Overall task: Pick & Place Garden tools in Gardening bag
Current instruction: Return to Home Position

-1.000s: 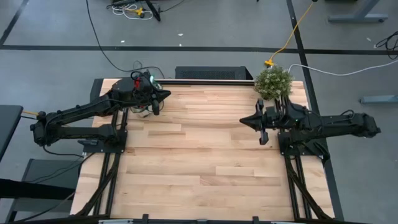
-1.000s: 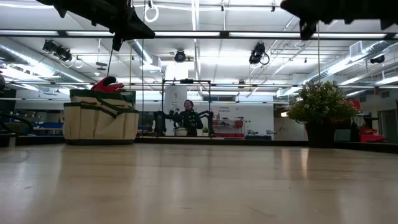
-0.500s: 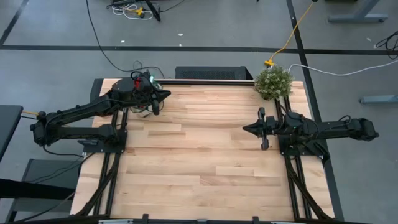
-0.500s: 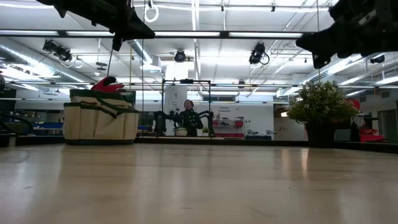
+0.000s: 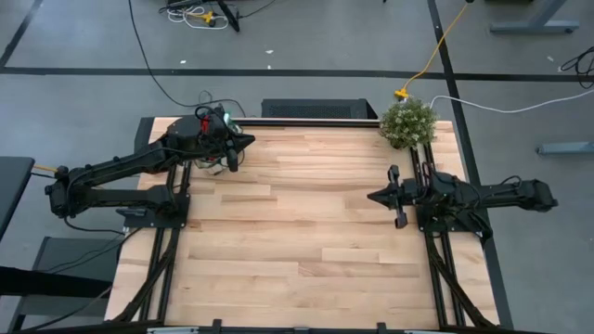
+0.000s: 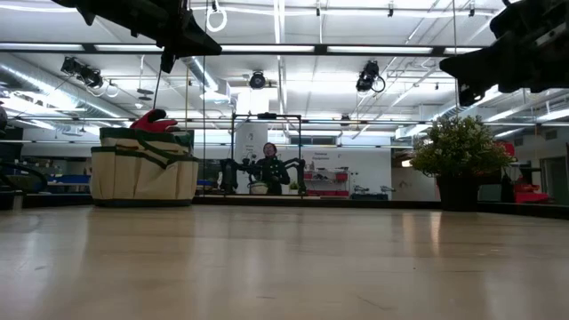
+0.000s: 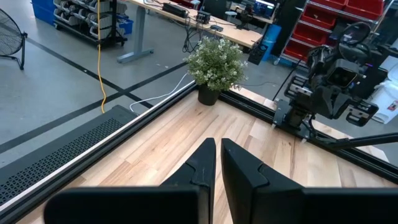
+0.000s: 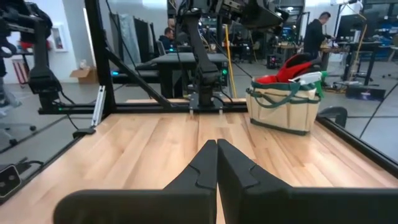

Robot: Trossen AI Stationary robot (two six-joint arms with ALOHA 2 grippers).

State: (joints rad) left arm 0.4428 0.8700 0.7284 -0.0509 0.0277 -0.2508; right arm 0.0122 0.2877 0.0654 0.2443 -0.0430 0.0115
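Beige gardening bag (image 6: pixel 142 169), red glove (image 6: pixel 153 121) on top, sits at the tabletop's (image 5: pixel 297 232) far left corner by the left gripper (image 5: pixel 249 140). Both jaws closed, empty. Right gripper (image 5: pixel 373 197) should retract clear of the plant (image 5: pixel 407 122).

High cam straight down, low at table (image 5: pixel 297 241) level; low & R wrist share bag (image 6: pixel 142 169)

Beige gardening bag (image 6: pixel 142 178) with dark green trim, red glove (image 6: pixel 153 122), pale plank-striped table (image 5: pixel 297 241).
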